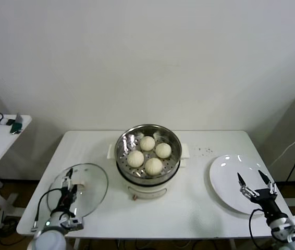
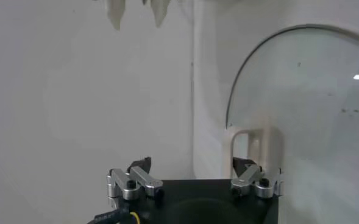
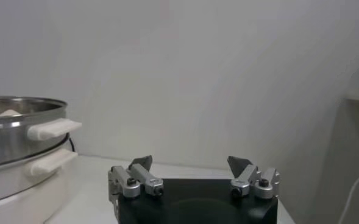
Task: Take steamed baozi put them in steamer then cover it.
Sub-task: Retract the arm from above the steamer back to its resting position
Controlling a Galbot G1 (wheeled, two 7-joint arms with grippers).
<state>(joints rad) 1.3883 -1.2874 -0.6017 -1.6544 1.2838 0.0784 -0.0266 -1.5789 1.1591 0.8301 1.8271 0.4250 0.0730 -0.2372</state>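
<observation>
Nearest, at the table's front left, left gripper (image 1: 70,183) spread wide over the glass lid (image 1: 93,187), poised by its white handle (image 2: 256,146) but holding nothing. At front right, right gripper (image 1: 255,184) also wide and empty above the bare plate (image 1: 225,179). Farther back, all four baozi (image 1: 148,153) sitting inside the steamer (image 1: 148,136), loading apparently done. Left to do: covering, lid not yet lifted.
</observation>
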